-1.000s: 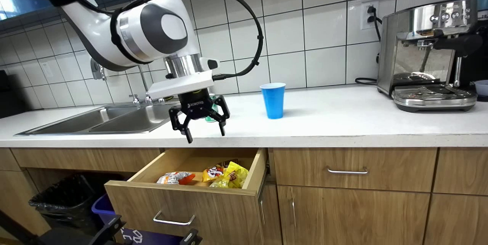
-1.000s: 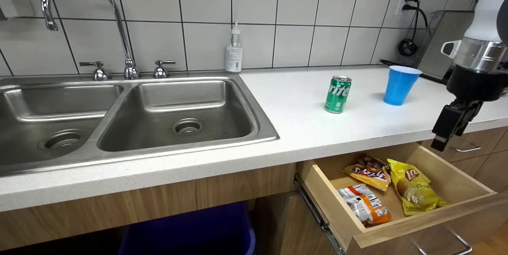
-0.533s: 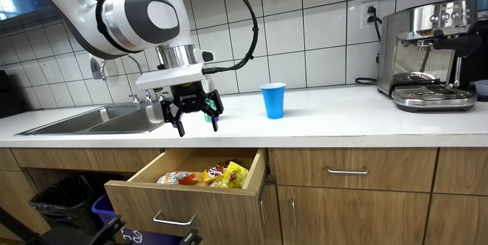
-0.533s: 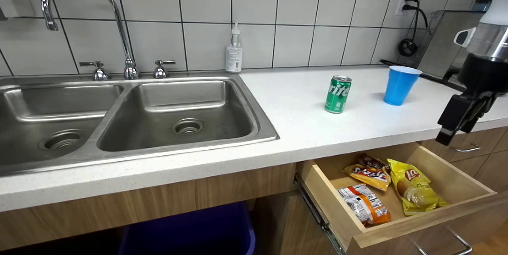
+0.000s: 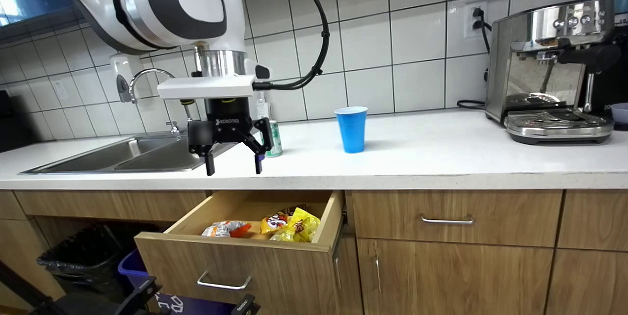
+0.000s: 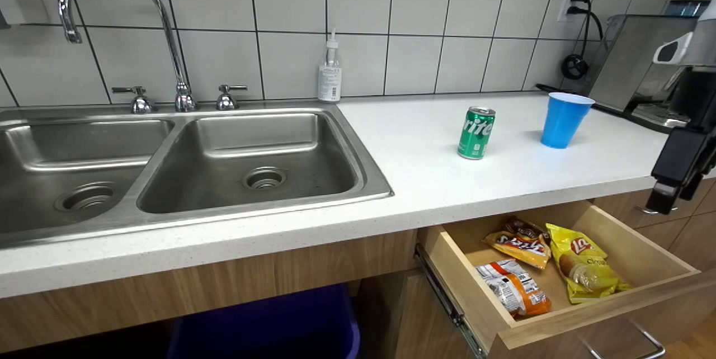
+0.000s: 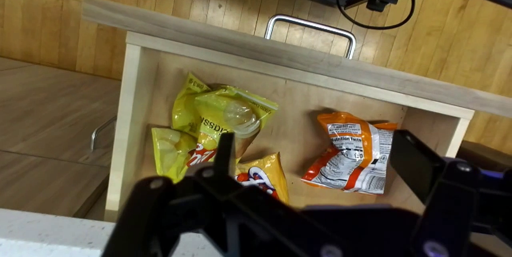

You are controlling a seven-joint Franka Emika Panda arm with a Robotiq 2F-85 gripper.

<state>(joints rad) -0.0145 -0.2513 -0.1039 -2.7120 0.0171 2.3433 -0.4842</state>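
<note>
My gripper (image 5: 234,171) is open and empty, pointing straight down above the pulled-out drawer (image 5: 230,244). In an exterior view it shows at the right edge (image 6: 665,197), partly cut off. In the wrist view an orange and white snack bag (image 7: 354,155) lies between the spread fingers, lower down on the drawer floor, not touched. Yellow chip bags (image 7: 224,117) lie to the left, partly hidden by one finger. A yellow-orange candy bag (image 7: 266,173) is partly covered by the gripper. The same bags show in an exterior view: orange (image 6: 514,287), yellow (image 6: 584,264), candy (image 6: 520,244).
A green can (image 6: 476,132) and a blue cup (image 6: 565,119) stand on the white counter (image 6: 403,146). A double sink (image 6: 251,163) with a tall faucet is set in the counter. A coffee machine (image 5: 554,69) stands further along. The counter edge overhangs the drawer's back.
The arm has moved left in an exterior view, and the gripper has turned from tilted to upright. It has shifted toward the edge in an exterior view. The bags and drawer have not moved.
</note>
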